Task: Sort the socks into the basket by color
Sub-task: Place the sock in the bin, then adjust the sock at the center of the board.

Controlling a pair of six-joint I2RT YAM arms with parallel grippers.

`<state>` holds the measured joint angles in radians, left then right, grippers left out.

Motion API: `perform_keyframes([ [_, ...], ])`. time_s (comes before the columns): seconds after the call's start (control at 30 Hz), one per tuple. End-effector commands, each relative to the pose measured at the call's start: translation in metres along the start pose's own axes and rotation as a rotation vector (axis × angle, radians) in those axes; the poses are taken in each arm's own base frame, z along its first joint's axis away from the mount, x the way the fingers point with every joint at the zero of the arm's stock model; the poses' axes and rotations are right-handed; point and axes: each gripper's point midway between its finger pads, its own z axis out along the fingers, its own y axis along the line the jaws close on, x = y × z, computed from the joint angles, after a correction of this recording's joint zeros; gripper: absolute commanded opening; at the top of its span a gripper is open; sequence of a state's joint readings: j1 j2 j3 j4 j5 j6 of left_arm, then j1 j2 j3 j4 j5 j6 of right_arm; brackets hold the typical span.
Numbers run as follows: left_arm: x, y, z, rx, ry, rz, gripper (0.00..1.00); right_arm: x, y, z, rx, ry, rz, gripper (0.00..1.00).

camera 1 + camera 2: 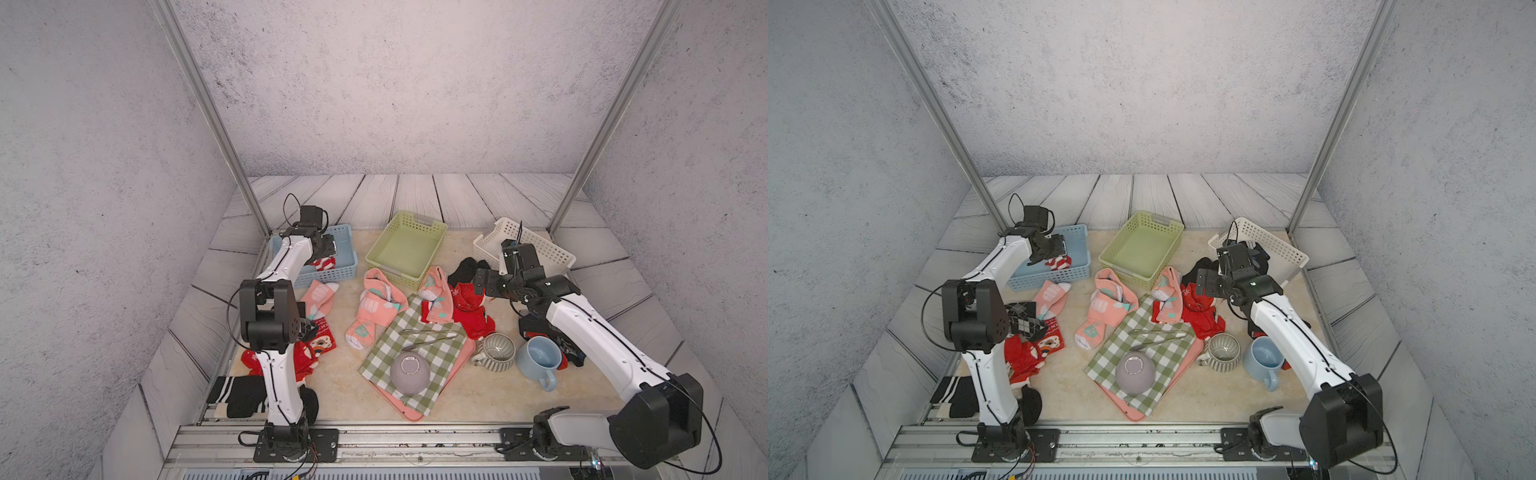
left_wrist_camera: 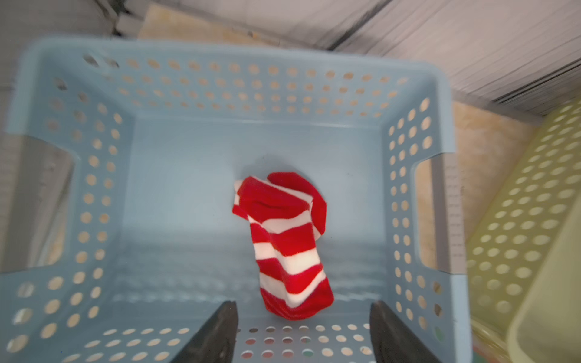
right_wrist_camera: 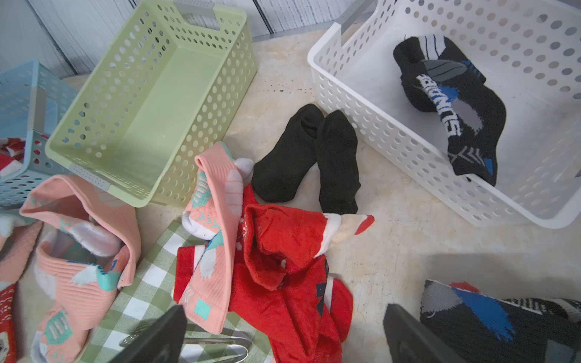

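Beige tabletop [image 1: 336, 382]: at ten o'clock the left gripper [image 2: 303, 303], fingers apart, hangs above the blue basket [image 2: 100, 188], a red-striped sock [image 2: 283, 239] loose inside. Near two o'clock the right gripper [image 3: 284, 308] gapes empty over red socks [image 3: 283, 245].

We look down and forward from high at the front in both top views, taking in the whole counter [image 1: 340, 390] from nearly one spot. Our left wrist camera sits close above the blue basket [image 2: 251, 91], facing into it. Our right wrist camera looks from farther off over the green basket [image 3: 151, 125] and white basket [image 3: 393, 151]; the green one edges into both wrist views.
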<state>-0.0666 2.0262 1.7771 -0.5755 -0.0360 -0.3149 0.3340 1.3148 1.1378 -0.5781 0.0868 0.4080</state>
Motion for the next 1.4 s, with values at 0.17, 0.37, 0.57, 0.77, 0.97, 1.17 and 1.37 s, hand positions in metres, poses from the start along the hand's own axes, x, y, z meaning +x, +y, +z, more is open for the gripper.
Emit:
perform_keyframes([
  [0.17, -0.026, -0.009, -0.065, 0.088, -0.129, 0.012, 0.74, 0.002, -0.012, 0.002, 0.070, 0.037, 0.005, 0.99],
  [0.37, -0.014, -0.031, -0.108, 0.165, -0.167, 0.033, 0.74, 0.026, -0.058, 0.018, 0.220, 0.137, 0.108, 0.99],
  [0.57, 0.026, -0.077, -0.145, 0.271, -0.179, 0.110, 0.73, 0.046, -0.100, 0.025, 0.315, 0.166, 0.195, 0.94],
  [0.77, 0.068, -0.100, -0.170, 0.371, -0.156, 0.132, 0.73, 0.066, -0.127, 0.030, 0.421, 0.207, 0.228, 0.86],
  [0.97, 0.110, -0.115, -0.183, 0.436, -0.115, 0.158, 0.73, 0.085, -0.149, 0.036, 0.500, 0.265, 0.254, 0.90],
  [1.17, 0.140, -0.119, -0.184, 0.471, -0.073, 0.159, 0.72, 0.096, -0.155, 0.048, 0.528, 0.298, 0.252, 0.87],
  [1.37, 0.151, -0.116, -0.183, 0.477, -0.056, 0.154, 0.72, 0.108, -0.160, 0.060, 0.545, 0.334, 0.250, 0.81],
])
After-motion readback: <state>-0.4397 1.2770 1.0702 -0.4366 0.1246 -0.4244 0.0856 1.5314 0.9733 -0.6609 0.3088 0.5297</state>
